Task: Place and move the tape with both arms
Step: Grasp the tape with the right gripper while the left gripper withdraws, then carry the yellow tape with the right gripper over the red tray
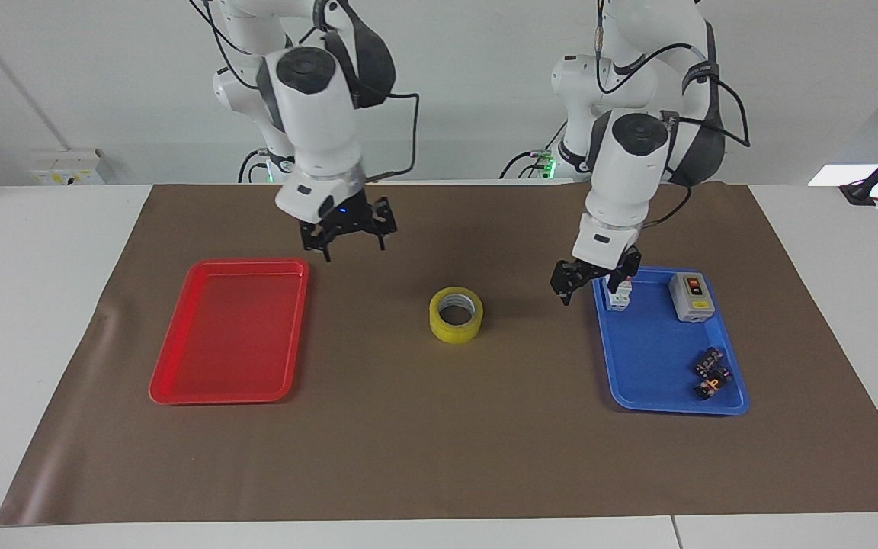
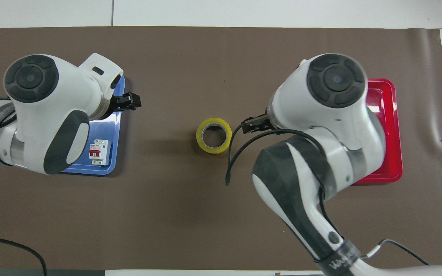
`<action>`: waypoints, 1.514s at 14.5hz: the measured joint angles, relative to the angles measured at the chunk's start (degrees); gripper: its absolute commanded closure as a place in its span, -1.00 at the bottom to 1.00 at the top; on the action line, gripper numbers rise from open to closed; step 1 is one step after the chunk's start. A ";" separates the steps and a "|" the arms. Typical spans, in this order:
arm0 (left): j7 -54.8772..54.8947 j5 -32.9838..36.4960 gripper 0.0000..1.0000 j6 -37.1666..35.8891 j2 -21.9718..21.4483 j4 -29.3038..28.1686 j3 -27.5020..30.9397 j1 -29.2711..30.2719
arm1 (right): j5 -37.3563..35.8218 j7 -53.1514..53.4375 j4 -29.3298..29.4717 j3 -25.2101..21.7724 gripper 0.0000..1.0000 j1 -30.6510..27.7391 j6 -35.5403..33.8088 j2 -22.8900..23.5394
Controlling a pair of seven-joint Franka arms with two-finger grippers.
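White worktop with a big brown mat spread over most of it. Sitting right on the mat: the tape roughly in the middle, lying flat, a red tray toward the right arm's end, and a blue tray toward the left arm's end.
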 measured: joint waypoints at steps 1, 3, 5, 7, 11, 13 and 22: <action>1.79 -0.33 -1.00 -1.10 -0.86 0.14 0.05 1.15 | 0.00 1.45 0.01 0.00 -1.00 1.20 2.47 1.76; 6.27 -2.11 -1.00 -3.91 -2.28 0.92 0.17 3.49 | 0.23 4.15 0.07 -0.03 -1.00 2.64 7.60 5.08; 10.54 -3.16 -1.00 -7.63 -3.09 2.85 0.28 5.86 | 0.35 5.87 0.23 -0.03 -1.00 4.40 11.58 8.62; 13.27 -3.32 -1.00 -11.51 -3.30 5.52 0.36 7.65 | 0.35 5.88 0.06 -0.04 -1.00 5.65 14.85 12.16; 18.34 -3.89 -1.00 -18.43 -3.35 10.59 0.43 10.88 | 0.35 4.10 -1.87 -0.23 -1.00 5.95 21.79 16.69; 19.78 -5.47 -1.00 -20.98 -3.35 12.48 0.43 12.53 | 0.35 3.61 -3.46 -0.37 -1.00 5.95 24.00 16.84; 27.12 -6.09 -1.00 -25.75 -4.75 14.02 0.53 16.08 | 0.35 1.68 -6.20 -0.43 1.00 6.02 24.86 16.30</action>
